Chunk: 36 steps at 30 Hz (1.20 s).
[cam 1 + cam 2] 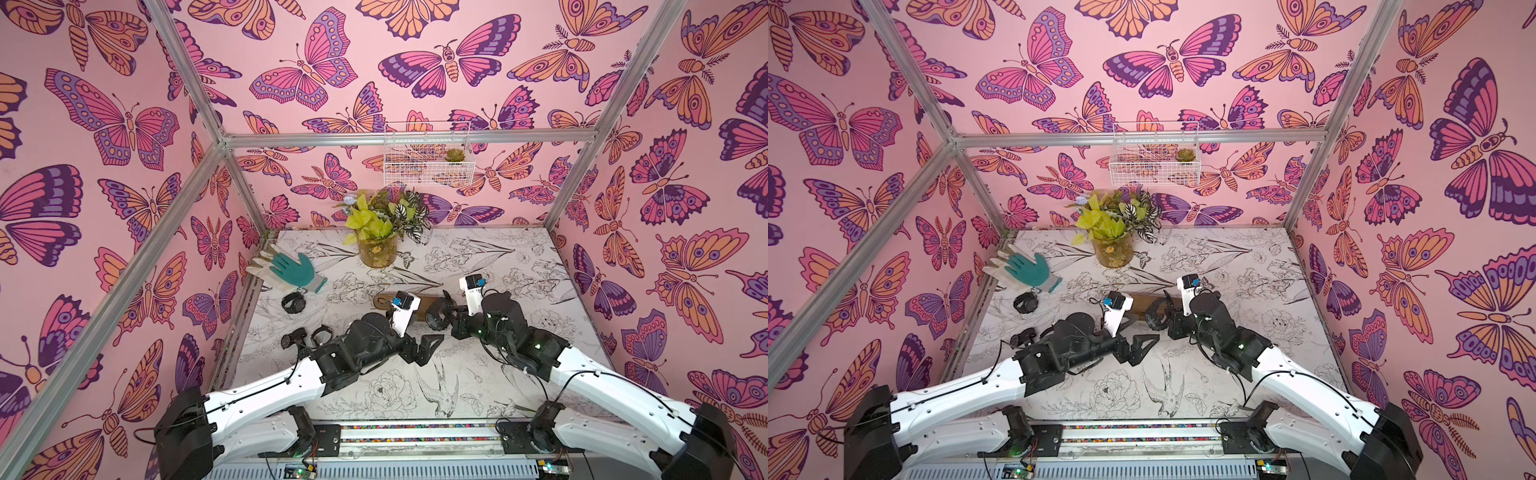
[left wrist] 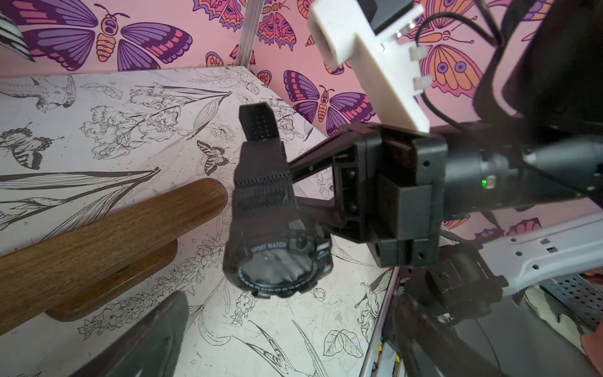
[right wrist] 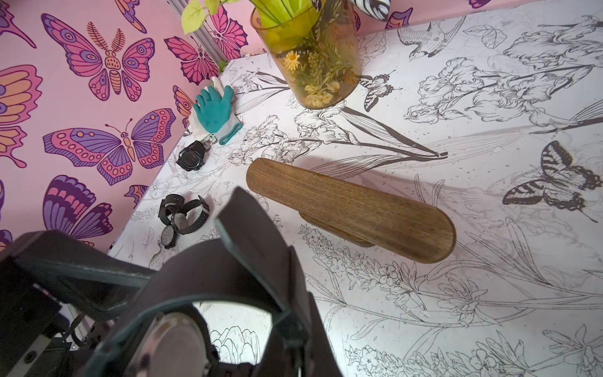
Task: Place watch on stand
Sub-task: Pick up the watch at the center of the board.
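Left arm, right arm: white shells, black joints, thin black cables.

You find the stand at the centre of the table, with the watch held in the right gripper. Behind it stands the plant pot. The glove lies back-left; a second watch lies just before it
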Motion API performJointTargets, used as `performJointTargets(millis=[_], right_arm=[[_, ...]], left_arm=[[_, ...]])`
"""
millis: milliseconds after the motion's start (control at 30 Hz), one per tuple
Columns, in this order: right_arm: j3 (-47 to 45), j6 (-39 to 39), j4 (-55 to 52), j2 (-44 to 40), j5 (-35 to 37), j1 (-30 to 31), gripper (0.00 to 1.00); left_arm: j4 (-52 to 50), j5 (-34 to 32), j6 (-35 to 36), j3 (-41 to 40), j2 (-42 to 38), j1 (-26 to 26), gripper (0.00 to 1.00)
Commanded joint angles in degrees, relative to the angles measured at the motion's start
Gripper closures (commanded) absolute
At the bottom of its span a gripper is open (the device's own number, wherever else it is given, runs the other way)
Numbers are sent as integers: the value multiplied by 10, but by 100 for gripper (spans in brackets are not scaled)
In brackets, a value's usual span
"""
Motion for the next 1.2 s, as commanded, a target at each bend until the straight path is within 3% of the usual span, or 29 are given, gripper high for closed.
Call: performJointTargets(millis=[0, 133, 300, 467, 567, 700, 867, 900, 1033, 1167], right_arm=[[15, -10, 24, 3, 15, 16, 100], [20, -23, 24, 13, 30, 40, 100], [22, -25, 23, 19, 41, 48, 100], [18, -21, 27, 17, 50, 49, 100], [18, -20, 27, 18, 52, 49, 100], [17, -18, 31, 15, 51, 49, 100], [13, -17, 36, 8, 49, 49, 100], [12, -16, 39, 8, 48, 49, 100], [9, -13, 44, 13, 43, 49, 100], [3, -6, 49, 13, 44, 49, 100]], left_arm=[[-15, -22, 2, 18, 12, -2, 1], [-16, -29, -8, 24, 21, -2, 5], [-20, -31, -10, 32, 27, -2, 34], [-27, -18, -10, 40, 36, -2, 52], [-31, -12, -12, 46, 44, -2, 53], [-38, -10, -11, 51, 52, -2, 33], [-41, -6, -13, 53, 56, -1, 27], [-41, -5, -13, 53, 56, -1, 28], [-39, -7, -15, 52, 53, 0, 48], [-38, 0, -18, 54, 52, 1, 60]])
